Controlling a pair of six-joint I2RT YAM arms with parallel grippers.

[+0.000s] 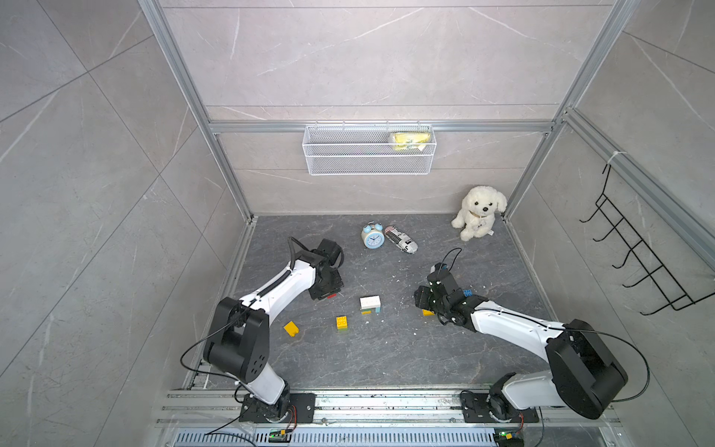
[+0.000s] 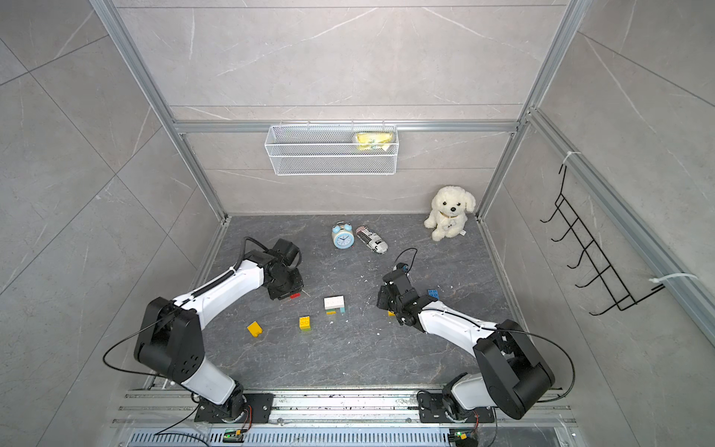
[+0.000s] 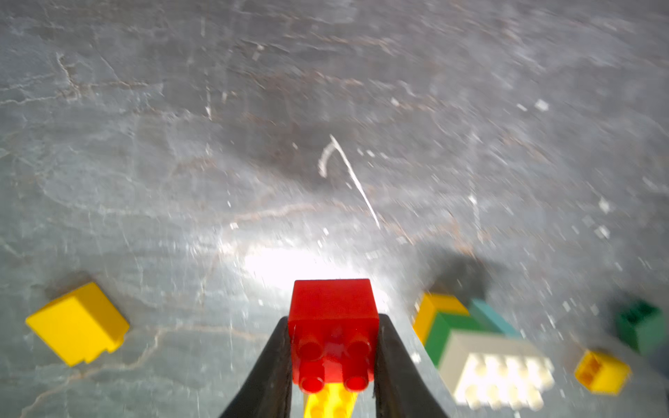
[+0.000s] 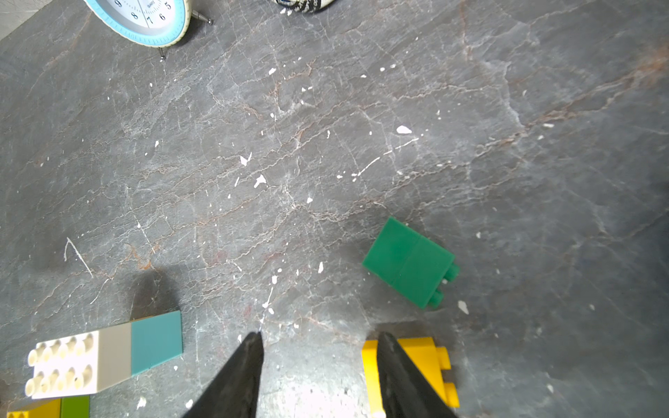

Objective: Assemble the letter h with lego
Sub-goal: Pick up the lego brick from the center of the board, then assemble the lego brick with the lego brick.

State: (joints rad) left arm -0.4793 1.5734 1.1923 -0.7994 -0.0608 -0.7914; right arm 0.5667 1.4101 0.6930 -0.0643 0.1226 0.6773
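Overhead, my left gripper (image 1: pixel 328 291) nearly hides its pinched red brick (image 1: pixel 331 296); right gripper (image 4: pixel 319 338), spread, screens yellow brick (image 1: pixel 428 312) at stack's (image 1: pixel 370 303) three o'clock.

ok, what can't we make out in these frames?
- Both top views: red brick is only a sliver under the left claw.
- Right wrist view: a finger crosses the yellow brick at the right claw; alarm clock cut by the edge.
- Left wrist view: white-topped stack blurred.
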